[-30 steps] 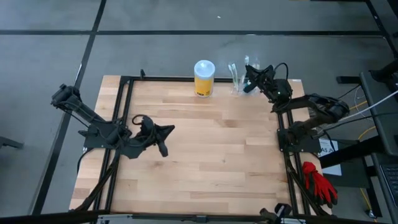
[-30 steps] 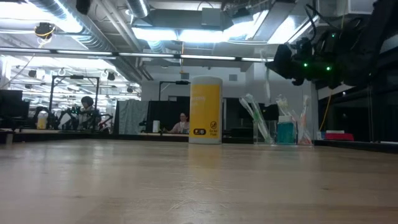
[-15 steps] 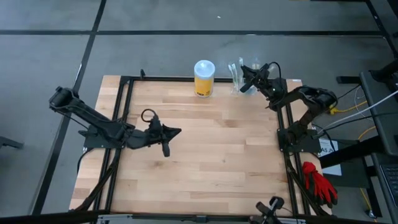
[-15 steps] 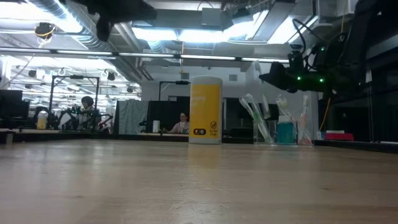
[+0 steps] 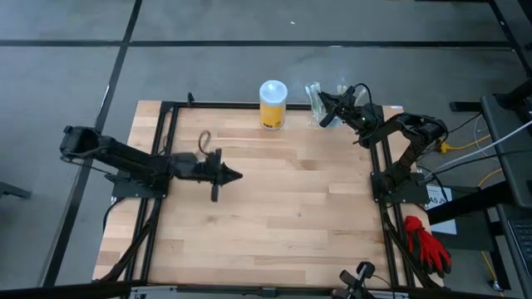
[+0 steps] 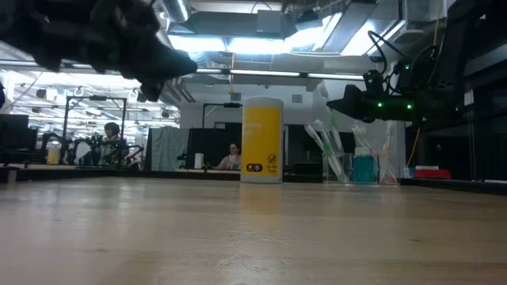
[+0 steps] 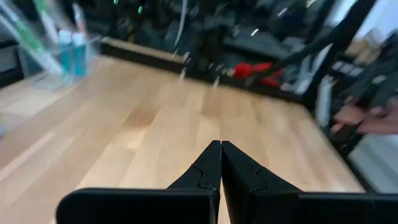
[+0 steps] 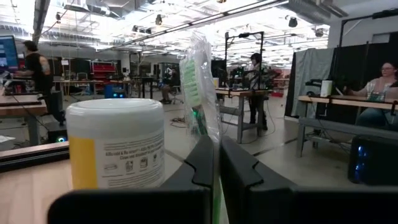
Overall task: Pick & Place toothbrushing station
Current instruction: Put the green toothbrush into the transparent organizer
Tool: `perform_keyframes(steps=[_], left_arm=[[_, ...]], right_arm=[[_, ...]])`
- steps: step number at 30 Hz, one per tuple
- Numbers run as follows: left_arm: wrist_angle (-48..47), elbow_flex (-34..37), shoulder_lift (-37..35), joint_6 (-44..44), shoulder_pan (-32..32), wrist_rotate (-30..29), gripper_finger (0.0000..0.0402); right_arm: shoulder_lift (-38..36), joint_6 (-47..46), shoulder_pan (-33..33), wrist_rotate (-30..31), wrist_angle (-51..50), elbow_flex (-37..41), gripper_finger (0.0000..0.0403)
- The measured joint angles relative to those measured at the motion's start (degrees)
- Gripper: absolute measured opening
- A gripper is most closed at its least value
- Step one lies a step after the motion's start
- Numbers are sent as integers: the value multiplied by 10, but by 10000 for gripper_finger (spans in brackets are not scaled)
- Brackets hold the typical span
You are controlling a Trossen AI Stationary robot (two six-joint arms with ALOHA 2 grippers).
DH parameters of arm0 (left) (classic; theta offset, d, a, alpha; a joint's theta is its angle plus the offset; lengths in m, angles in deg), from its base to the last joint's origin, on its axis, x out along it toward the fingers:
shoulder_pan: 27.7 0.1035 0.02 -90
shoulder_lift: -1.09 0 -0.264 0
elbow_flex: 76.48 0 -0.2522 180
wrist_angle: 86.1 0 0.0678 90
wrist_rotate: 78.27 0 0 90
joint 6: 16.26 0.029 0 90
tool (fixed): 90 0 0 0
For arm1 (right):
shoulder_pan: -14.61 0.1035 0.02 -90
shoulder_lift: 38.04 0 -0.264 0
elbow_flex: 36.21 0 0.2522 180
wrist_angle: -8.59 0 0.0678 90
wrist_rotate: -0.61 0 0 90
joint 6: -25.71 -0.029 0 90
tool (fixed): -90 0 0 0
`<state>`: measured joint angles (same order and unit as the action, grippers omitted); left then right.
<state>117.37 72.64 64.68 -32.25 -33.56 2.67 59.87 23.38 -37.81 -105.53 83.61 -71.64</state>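
Canister (image 5: 273, 104), yellow with a white lid, stands at the far edge of the worktop (image 5: 274, 208) and serves as the landmark. Just to its right, also at the far edge, sits the station (image 5: 316, 104), a clear low holder with wrapped toothbrushes and a blue tube standing in it.

Right hand (image 5: 323, 119) hangs above the worktop at the station's near right side, fingers pressed together. In the right wrist view a clear wrapped brush (image 8: 200, 87) rises right at the fingertips (image 8: 205, 152); whether it is pinched or merely behind them is hard to tell.

Left hand (image 5: 237, 175) floats over the worktop well in front of the canister and to its left, pointing right. Its fingers (image 7: 208, 168) meet tip to tip and hold nothing.

Red gloves (image 5: 426, 243) lie off the worktop's right side.
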Motion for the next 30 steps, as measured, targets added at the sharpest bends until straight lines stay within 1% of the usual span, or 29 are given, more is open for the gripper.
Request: perform_keyframes(steps=[2,4,6,8,10,16,18,23,26,28,30], left_arm=[[62,33,-5,1,55,81,5],[78,52,-21,3,98,141,3],[55,54,-50,18,120,173,2],[11,49,-89,37,122,173,3],[-30,43,-133,51,111,150,3],[-172,43,-290,84,47,27,3],[-214,43,-342,93,30,-4,3],[-330,43,-455,101,-3,-63,3],[-381,43,-509,116,-16,-89,3],[-406,43,-542,122,-19,-102,3],[-434,45,-570,120,-20,-110,3]], right_arm=[[0,-5,0,-1,2,0,11],[0,-15,0,-10,6,0,11],[0,-24,3,-13,11,0,11],[-2,-26,7,-13,11,0,11],[-5,-26,11,-13,12,0,11],[-5,-26,16,-13,11,0,11],[-5,-28,16,-13,11,0,11],[-5,-28,16,-31,12,0,11],[-5,-25,16,-38,12,0,11],[-5,-16,16,-36,12,0,11],[-5,-6,16,-17,12,0,11]])
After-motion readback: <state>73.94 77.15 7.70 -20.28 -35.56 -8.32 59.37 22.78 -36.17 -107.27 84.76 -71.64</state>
